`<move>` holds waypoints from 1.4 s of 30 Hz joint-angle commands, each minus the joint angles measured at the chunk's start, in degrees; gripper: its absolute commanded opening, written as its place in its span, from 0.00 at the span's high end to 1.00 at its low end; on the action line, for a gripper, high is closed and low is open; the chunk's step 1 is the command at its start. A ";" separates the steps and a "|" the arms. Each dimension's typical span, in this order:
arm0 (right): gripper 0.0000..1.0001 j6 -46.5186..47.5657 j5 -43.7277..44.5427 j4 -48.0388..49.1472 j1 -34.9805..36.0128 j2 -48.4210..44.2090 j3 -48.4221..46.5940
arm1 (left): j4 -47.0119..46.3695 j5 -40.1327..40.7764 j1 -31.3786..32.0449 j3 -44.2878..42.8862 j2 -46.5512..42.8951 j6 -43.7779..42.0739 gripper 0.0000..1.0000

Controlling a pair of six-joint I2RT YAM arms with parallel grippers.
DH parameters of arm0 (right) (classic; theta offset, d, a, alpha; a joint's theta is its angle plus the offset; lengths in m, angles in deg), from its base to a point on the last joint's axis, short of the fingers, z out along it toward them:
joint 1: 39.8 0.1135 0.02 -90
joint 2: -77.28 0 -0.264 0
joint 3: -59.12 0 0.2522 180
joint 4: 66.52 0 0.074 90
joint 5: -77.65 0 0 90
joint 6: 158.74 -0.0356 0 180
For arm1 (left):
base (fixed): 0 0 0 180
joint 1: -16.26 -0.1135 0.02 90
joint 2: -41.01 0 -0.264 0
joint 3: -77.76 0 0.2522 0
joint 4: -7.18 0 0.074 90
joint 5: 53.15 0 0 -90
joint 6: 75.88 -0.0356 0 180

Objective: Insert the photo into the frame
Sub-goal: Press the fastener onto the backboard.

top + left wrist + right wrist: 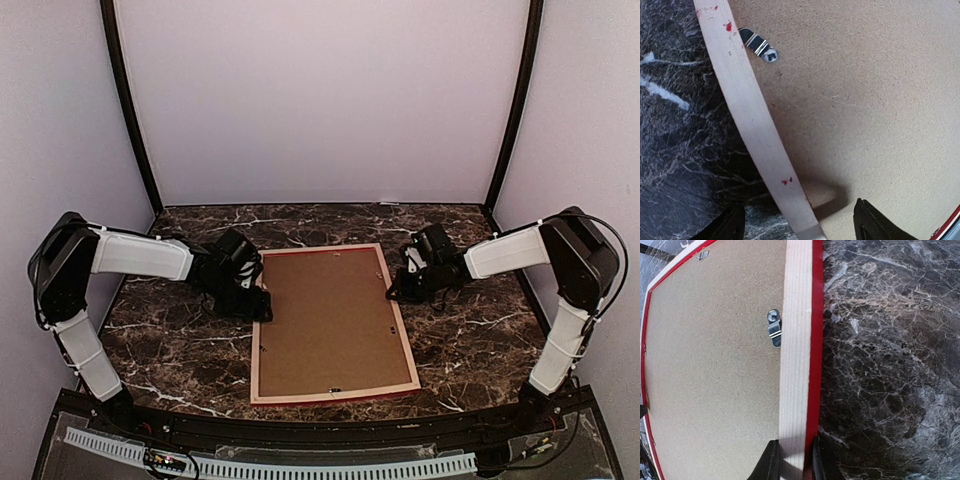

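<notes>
On the marble table (pixel 180 350), the frame (pixel 796 365) lies face-down, backing board (pixel 325 310) inside.

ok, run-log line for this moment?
frame: back up, flat on table | left gripper: open, astride frame's left side | right gripper: shut on frame's right side | photo: not seen

The right gripper (pixel 794 466) straddles the frame (pixel 796 365) at its pale rail, one finger on each side, apparently pinching it. Ahead of the fingers, a metal clip (pixel 774 328) lies on the brown backing board (pixel 710 370). The dark marble table (pixel 885 370) spreads beyond the finger on the red-edge side.
</notes>
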 commanded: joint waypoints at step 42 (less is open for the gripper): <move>0.47 0.53 11.65 -18.75 12.44 -9.81 4.08 | -4.14 6.63 -0.04 2.57 1.73 5.63 0.71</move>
